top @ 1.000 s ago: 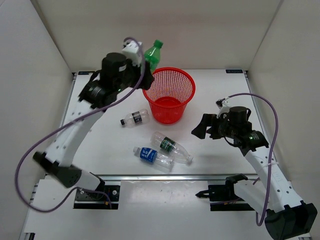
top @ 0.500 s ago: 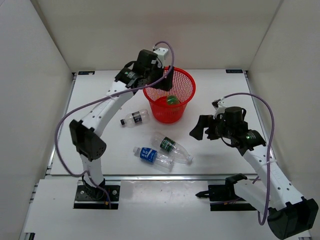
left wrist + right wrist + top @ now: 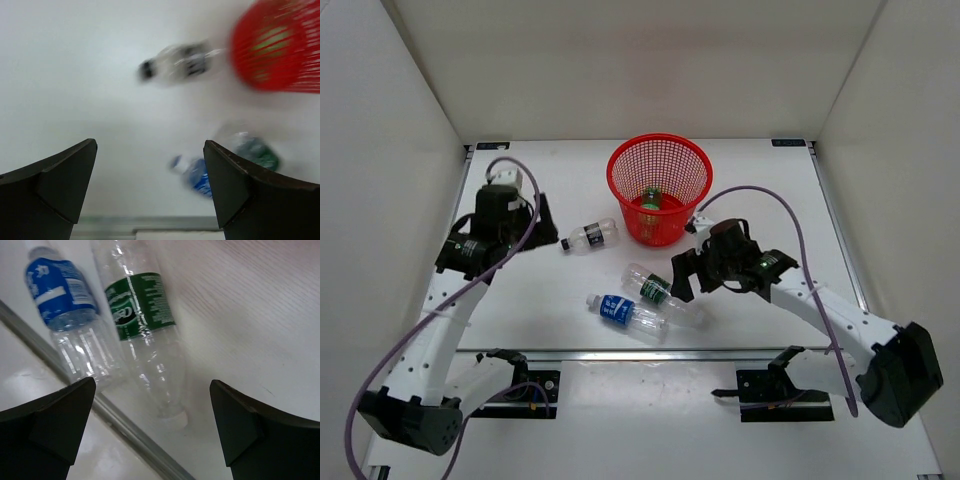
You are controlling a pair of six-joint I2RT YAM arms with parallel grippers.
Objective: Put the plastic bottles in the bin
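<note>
Top external, green bottle (image 3: 650, 198) in bin (image 3: 692, 190), left tool (image 3: 542, 218) withdrawn, apart, right tool (image 3: 680, 280) apart, nearer green-label bottle (image 3: 658, 290)

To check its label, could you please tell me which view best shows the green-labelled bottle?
Right wrist: the green-labelled bottle lies close and sharp, label in full view. Top external shows it small; left wrist, only blurred.

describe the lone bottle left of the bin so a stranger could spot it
Find the red mesh bin. Just left of its base a clear bottle lies on its side, alone. Its label is dark, unlike the blue and green labels of the pair nearer the front.
</note>
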